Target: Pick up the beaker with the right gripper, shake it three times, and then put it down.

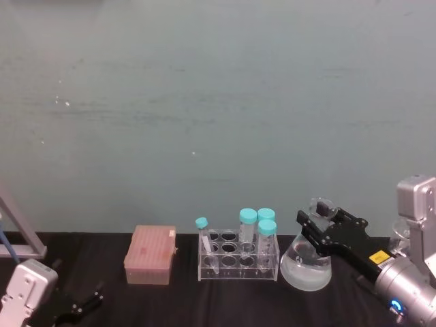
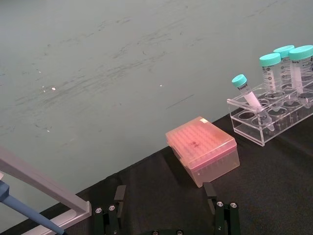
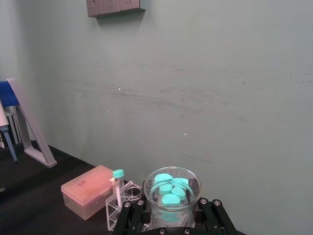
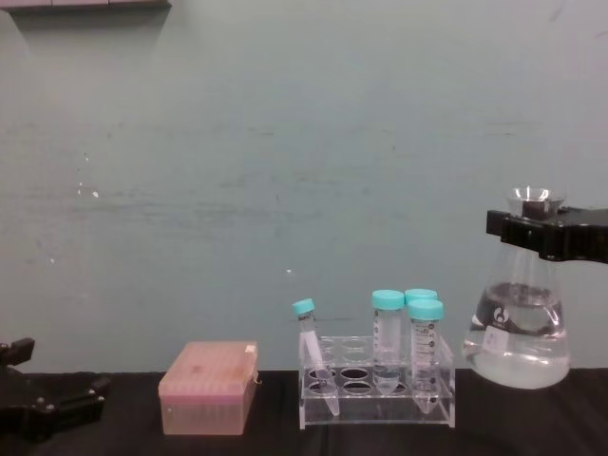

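Observation:
The beaker (image 1: 306,267) is a clear conical flask with a little liquid in its base, to the right of the tube rack. My right gripper (image 1: 319,221) is shut on its narrow neck just under the flared rim. In the chest view the beaker (image 4: 518,344) hangs slightly above the black table, with the right gripper (image 4: 537,233) clamped across the neck. The right wrist view looks down into the beaker's mouth (image 3: 173,188), held between the right gripper's (image 3: 171,206) jaws. My left gripper (image 1: 76,304) rests open and empty at the table's near left corner.
A clear rack (image 1: 238,260) holding several teal-capped tubes stands mid-table, close to the beaker's left. A pink tip box (image 1: 150,255) sits further left. A grey pipette stand (image 1: 19,230) is at the far left edge. A teal wall runs behind the table.

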